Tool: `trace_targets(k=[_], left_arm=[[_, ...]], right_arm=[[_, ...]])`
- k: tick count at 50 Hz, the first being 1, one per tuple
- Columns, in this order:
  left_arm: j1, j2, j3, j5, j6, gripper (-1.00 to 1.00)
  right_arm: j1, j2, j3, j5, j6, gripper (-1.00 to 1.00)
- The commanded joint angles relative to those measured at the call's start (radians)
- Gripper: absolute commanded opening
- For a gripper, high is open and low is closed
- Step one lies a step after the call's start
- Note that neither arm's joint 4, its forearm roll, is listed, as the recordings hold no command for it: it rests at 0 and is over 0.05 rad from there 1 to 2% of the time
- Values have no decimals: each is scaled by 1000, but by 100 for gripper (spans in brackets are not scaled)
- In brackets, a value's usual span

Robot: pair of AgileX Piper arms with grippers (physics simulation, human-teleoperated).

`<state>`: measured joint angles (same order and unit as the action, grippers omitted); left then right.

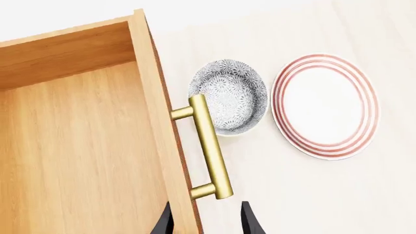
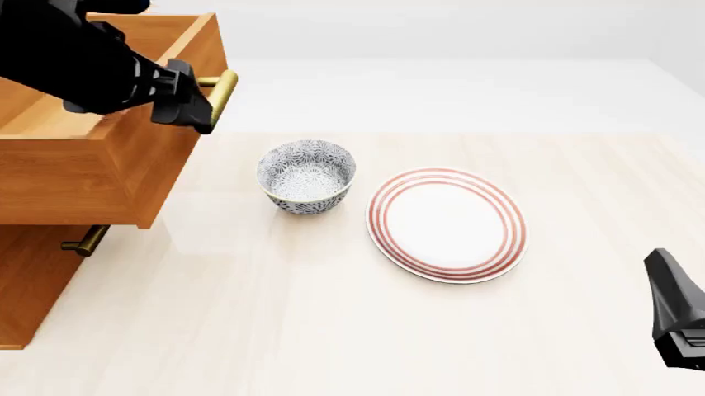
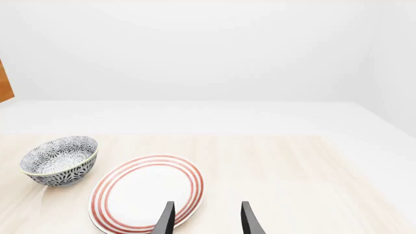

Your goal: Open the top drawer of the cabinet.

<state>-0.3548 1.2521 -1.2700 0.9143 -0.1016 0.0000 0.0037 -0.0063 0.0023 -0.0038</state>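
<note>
The top drawer (image 2: 105, 165) juts well out of the cabinet (image 2: 28, 280), directly under the left tool (image 1: 206, 222). That tool's fingers are spread, straddling the drawer front and brass handle (image 1: 209, 146) without gripping. The stiff, smooth bar is probably the best hold. The right tool (image 3: 206, 219) hangs open, holding nothing.

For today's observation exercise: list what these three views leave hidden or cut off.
- Front view: the left gripper hides part of the top drawer's handle; contact unclear.
- Front view: the cabinet is cut by the picture's edge.
- Right wrist view: only the right gripper fingertips show.
</note>
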Motion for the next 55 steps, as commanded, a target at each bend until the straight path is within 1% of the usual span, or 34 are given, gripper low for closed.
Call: trace_targets(k=[1, 18, 25, 30, 35, 36, 40, 46, 55], left_arm=[[2, -18, -82, 44, 63, 100], [38, -41, -138, 98, 102, 100], [39, -70, -169, 108, 99, 100], [61, -107, -173, 113, 111, 100], [69, -127, -172, 110, 110, 100], [74, -141, -179, 106, 101, 100], [96, -173, -184, 110, 110, 100], [95, -183, -175, 104, 102, 100], [107, -224, -205, 112, 113, 100]], right_arm=[[0, 0, 0, 0, 0, 100], [0, 0, 0, 0, 0, 100], [0, 0, 0, 0, 0, 100], [0, 0, 0, 0, 0, 100], [0, 0, 0, 0, 0, 100], [0, 0, 0, 0, 0, 100], [0, 0, 0, 0, 0, 100], [0, 0, 0, 0, 0, 100], [0, 0, 0, 0, 0, 100]])
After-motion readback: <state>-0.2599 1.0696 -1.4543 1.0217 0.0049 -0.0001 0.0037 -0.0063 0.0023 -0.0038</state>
